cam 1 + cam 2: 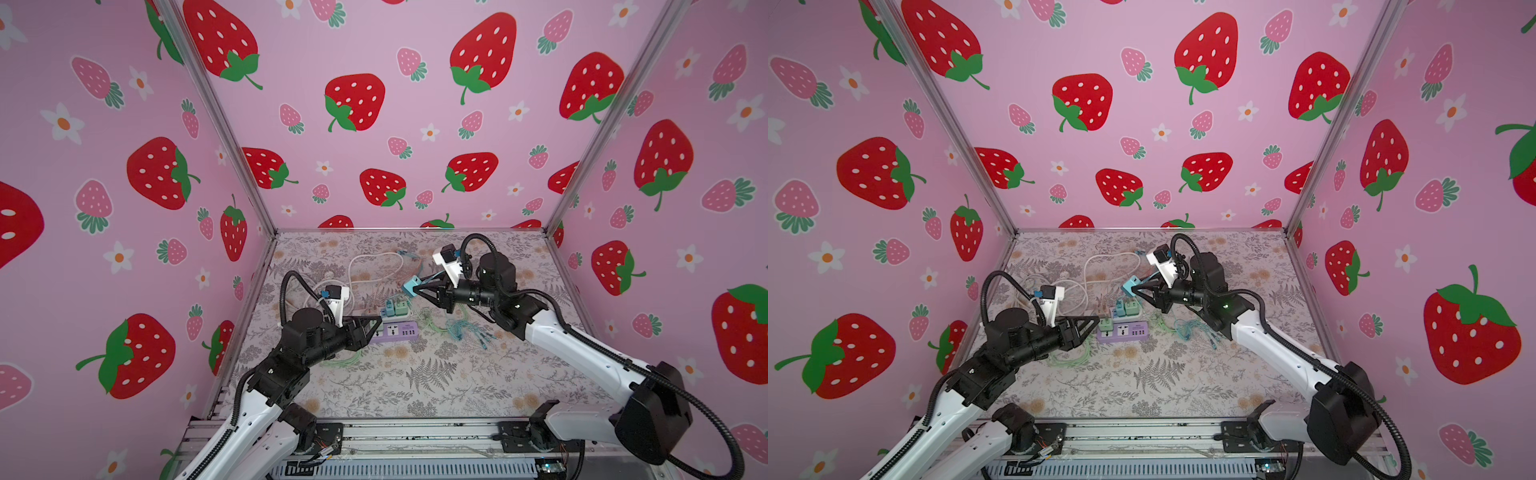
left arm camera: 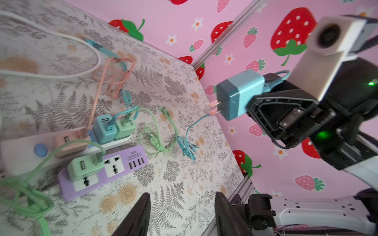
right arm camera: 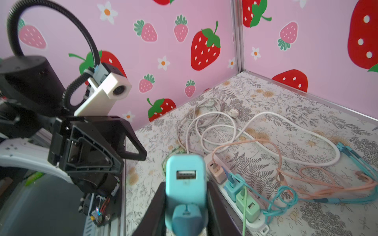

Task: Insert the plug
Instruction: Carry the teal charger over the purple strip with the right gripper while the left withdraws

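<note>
Blue plug [image 3: 185, 183] closest to right wrist camera, clamped between right gripper [image 1: 419, 287] jaws. Raised clear of desk [image 1: 415, 386], bare prongs pointing away from gripper. Left gripper [image 2: 182, 212] jaws parted, empty, hovering just beside end of purple power strip [image 1: 394, 332]. Green adapter [image 2: 86, 166] plugged into that strip.

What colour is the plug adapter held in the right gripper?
The plug adapter is light blue with a darker blue-grey prong end, clearest in the left wrist view.
</note>
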You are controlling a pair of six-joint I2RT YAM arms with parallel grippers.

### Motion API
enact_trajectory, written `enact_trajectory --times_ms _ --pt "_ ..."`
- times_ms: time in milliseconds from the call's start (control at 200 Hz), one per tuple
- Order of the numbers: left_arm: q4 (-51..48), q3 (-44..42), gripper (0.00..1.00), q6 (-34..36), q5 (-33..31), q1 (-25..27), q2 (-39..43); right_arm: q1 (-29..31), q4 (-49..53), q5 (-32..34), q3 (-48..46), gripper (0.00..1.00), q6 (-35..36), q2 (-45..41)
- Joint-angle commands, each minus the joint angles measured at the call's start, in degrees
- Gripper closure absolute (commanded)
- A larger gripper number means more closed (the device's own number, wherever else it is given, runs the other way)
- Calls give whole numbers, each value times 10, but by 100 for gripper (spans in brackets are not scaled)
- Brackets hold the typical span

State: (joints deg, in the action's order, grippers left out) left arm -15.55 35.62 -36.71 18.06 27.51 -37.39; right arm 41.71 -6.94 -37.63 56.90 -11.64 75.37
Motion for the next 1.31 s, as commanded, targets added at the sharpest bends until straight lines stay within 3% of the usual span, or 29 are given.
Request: enact_trajectory --times_ms 0,245,480,830,1301 --pt "-73 -9 50 16 -78 -3 -4 15 63 -21 13 96 117 13" --pt "-53 -36 60 15 -120 -3 -52 28 115 10 34 96 203 77" --pt "6 -65 62 12 -123 -4 -109 41 151 38 71 97 265 160" --pt "59 -74 67 22 -118 -4 -196 45 177 79 123 100 307 255" --pt "111 -72 72 9 -141 -6 -303 62 183 93 144 100 340 298"
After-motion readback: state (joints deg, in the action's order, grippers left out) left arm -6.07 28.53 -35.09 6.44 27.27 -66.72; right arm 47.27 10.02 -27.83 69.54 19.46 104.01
